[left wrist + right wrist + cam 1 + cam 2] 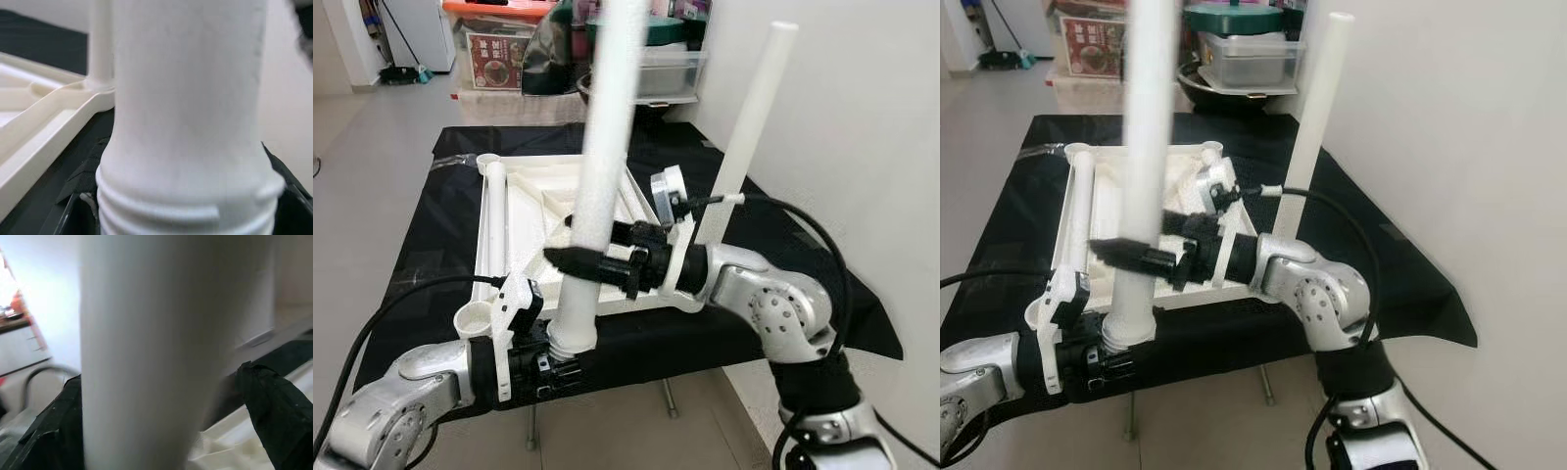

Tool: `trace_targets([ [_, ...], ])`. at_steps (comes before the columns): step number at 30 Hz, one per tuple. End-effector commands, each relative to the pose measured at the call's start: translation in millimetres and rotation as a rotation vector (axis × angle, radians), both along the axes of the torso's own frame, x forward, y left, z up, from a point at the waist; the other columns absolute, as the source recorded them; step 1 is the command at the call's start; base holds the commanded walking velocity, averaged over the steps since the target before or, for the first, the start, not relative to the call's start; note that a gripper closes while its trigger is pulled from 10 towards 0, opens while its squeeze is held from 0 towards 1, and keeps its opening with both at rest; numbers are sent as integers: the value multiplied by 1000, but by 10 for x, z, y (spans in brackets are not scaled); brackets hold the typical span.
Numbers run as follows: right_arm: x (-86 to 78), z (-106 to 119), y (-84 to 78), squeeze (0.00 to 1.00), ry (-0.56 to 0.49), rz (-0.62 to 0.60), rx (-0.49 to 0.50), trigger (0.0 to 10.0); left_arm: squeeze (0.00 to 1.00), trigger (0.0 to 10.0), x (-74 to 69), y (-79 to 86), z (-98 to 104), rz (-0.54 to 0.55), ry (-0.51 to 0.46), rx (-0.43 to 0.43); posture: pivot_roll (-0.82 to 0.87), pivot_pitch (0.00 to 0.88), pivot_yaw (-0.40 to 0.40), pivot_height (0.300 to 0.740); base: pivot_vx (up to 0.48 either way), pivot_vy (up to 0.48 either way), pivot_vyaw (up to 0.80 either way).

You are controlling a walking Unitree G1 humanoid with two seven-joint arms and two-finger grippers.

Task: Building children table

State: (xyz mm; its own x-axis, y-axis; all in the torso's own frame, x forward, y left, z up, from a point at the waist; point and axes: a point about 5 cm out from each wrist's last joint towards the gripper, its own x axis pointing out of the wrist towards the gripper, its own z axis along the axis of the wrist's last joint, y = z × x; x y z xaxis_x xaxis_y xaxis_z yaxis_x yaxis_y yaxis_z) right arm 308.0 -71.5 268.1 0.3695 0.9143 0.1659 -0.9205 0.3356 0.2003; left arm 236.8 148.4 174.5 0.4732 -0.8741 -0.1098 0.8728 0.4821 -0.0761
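A white children's tabletop (524,230) lies upside down on a black-covered table (421,245). One white leg (749,127) stands fitted at its right near corner, and another leg (495,211) lies along its left edge. A third white leg (607,127) is held upright in front of the tabletop's near edge. My right gripper (570,259) is open around its middle, with black fingers (274,411) on either side. My left gripper (558,367) is shut on its threaded lower end (186,210). An open round socket (475,318) sits at the near left corner.
A white wall (862,117) runs close along the right side. Storage boxes and pots (656,59) stand behind the table. Black cables (813,235) loop from both arms. Grey floor (372,147) lies open to the left.
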Motion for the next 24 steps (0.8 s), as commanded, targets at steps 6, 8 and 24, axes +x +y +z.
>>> trace_targets([
  [6, 173, 54, -154, 1000, 50, -222, 51, 10000, 0, 0, 69, 27, -129, 32, -75, 148, 70, 0, -68, 740, 0, 0, 0],
  [8, 158, 68, -127, 1000, 74, -212, 80, 10000, 0, 0, 105, 50, -177, 58, -93, 196, 61, 0, -65, 740, 0, 0, 0],
  [24, 98, -280, 245, 0, 437, -296, 228, 10000, 0, 0, 463, 148, -371, 352, -298, 487, 48, 0, -79, 740, 0, 0, 0],
])
